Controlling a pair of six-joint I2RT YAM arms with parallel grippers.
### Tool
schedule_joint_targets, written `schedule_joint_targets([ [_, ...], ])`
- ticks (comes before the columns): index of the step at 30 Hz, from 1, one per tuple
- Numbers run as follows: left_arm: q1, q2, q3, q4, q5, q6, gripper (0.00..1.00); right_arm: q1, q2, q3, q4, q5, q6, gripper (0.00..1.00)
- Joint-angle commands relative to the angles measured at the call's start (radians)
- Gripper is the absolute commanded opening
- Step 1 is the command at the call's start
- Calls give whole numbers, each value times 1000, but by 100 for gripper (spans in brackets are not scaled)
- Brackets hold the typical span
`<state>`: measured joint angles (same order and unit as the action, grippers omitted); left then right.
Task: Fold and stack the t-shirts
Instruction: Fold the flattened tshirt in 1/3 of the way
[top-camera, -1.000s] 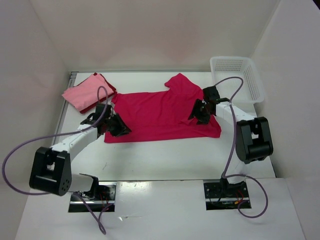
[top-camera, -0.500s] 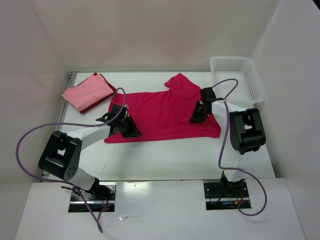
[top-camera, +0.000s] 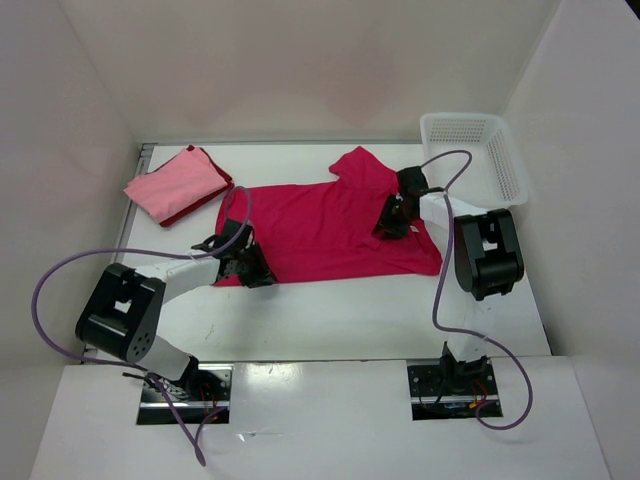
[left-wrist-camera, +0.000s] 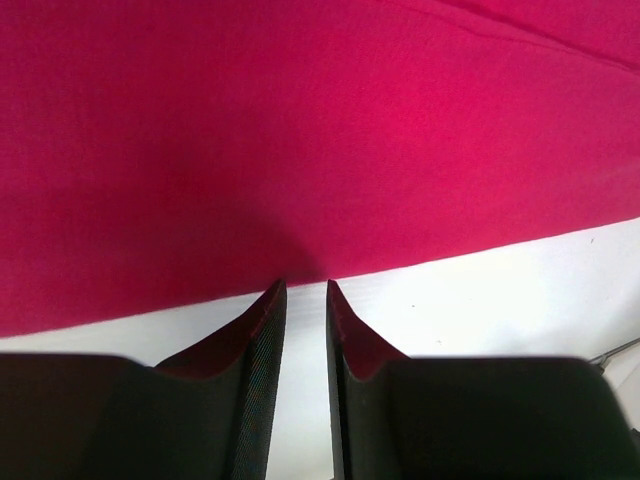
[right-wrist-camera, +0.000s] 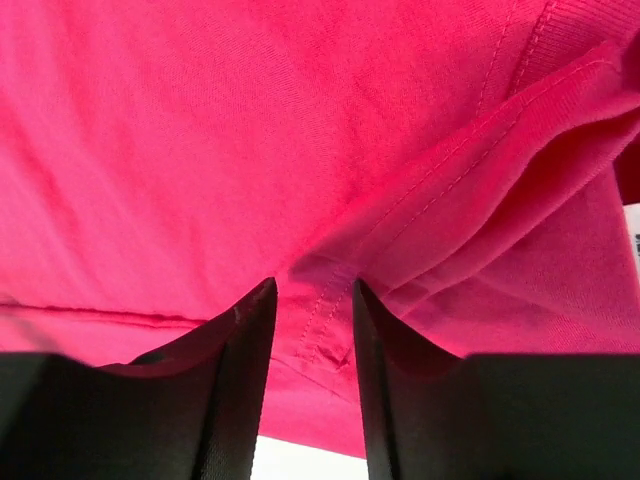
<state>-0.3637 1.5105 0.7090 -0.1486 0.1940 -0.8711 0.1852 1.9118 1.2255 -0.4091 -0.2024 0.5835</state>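
Crimson-magenta shirt (top-camera: 330, 225) stretches left-right mid-frame; left gripper (left-wrist-camera: 303, 300) is at its near hem, right gripper (right-wrist-camera: 312, 300) is over the sleeve fold.

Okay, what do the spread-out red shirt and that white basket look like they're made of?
The crimson t-shirt looks like soft matte knit cloth, probably cotton jersey: the right wrist view shows fine ribbing, stitched seams and limp folds. The white basket looks like rigid moulded plastic with a slight sheen; its walls are an even mesh of small openings that holds its shape.
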Motion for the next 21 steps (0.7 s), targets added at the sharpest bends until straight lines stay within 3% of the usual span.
schedule_joint_targets([
  [1, 2, -53, -17, 20, -13, -14, 30, -3, -29, 34, -29, 27, -8, 43],
  [6, 2, -87, -26, 20, -22, -23, 30, -3, -137, -47, -30, 51, 12, 43],
  [16, 57, -69, -6, 11, -31, 10, 30, -3, -128, -116, -28, -6, 12, 43],
  [21, 91, -44, 3, 11, -41, 30, 30, 17, -92, -84, -19, -60, 3, 35],
])
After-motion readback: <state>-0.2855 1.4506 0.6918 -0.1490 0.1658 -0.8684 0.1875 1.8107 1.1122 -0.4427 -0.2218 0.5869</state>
